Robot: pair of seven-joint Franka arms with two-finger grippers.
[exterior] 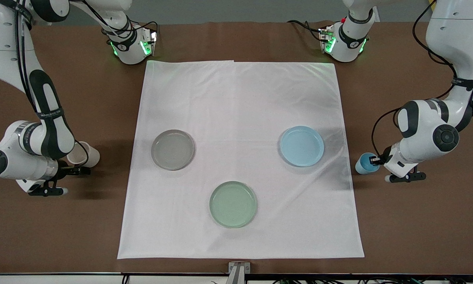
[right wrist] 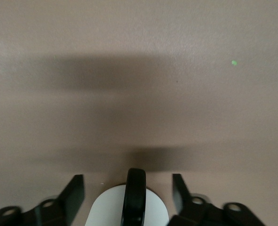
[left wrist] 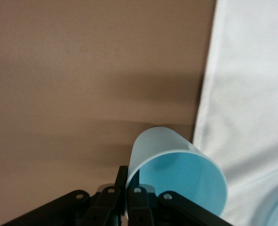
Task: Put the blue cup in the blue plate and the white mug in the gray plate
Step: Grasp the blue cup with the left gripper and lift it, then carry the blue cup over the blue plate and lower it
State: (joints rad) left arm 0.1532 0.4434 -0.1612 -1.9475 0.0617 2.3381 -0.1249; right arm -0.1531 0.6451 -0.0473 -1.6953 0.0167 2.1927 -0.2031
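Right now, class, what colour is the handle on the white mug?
Black, best seen in the right wrist view: the handle loops over the white mug.

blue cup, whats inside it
In the left wrist view the blue cup shows only bare blue inner wall; nothing is visible in it. The left gripper, shut on its rim, and the frame edge hide the lowest part of the interior, so that part cannot be checked.

Front view: high across the table, facing the robots' bases, taking in the whole cloth [exterior: 240, 157] and both arms.
Left wrist view: close over the blue cup [left wrist: 176, 174], brown table [left wrist: 82, 70] and cloth edge.
Right wrist view: close over the white mug [right wrist: 129, 207] on bare table.
Shared: cup [exterior: 365, 163] and mug [exterior: 82, 154] also show in front view.
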